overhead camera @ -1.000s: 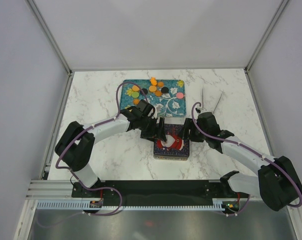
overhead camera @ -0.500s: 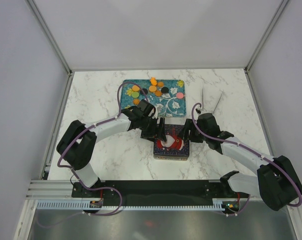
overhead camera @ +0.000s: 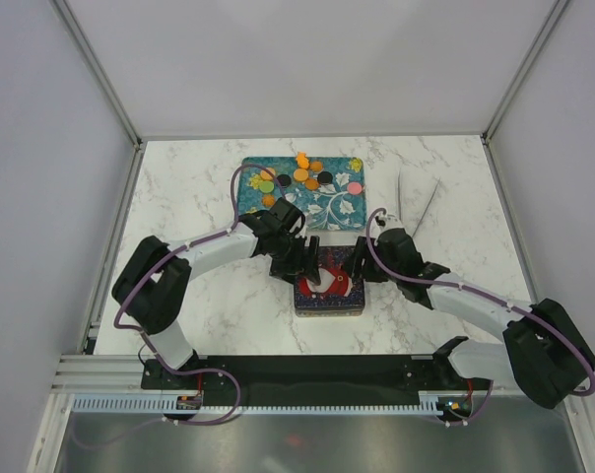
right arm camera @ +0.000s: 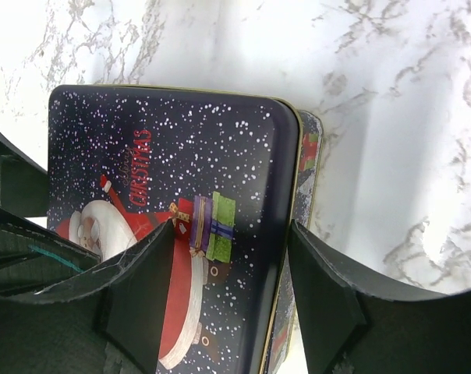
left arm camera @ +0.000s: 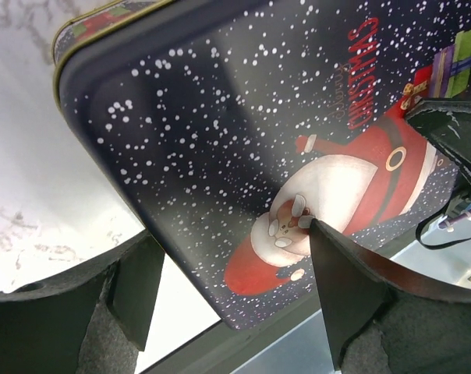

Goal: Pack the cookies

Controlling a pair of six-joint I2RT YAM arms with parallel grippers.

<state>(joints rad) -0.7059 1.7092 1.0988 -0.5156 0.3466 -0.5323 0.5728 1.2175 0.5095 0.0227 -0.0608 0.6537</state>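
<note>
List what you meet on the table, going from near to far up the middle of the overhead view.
Christmas tin → teal tray → cookies on the tray's far part.

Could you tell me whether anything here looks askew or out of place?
Nothing stands out. The cookies lie on the teal tray, none spilled onto the table, and the Christmas tin sits flat with its lid on.

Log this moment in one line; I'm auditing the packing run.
left gripper: open, over tin corner | right gripper: gripping tin edge | tin: lid on | cookies: on teal tray
</note>
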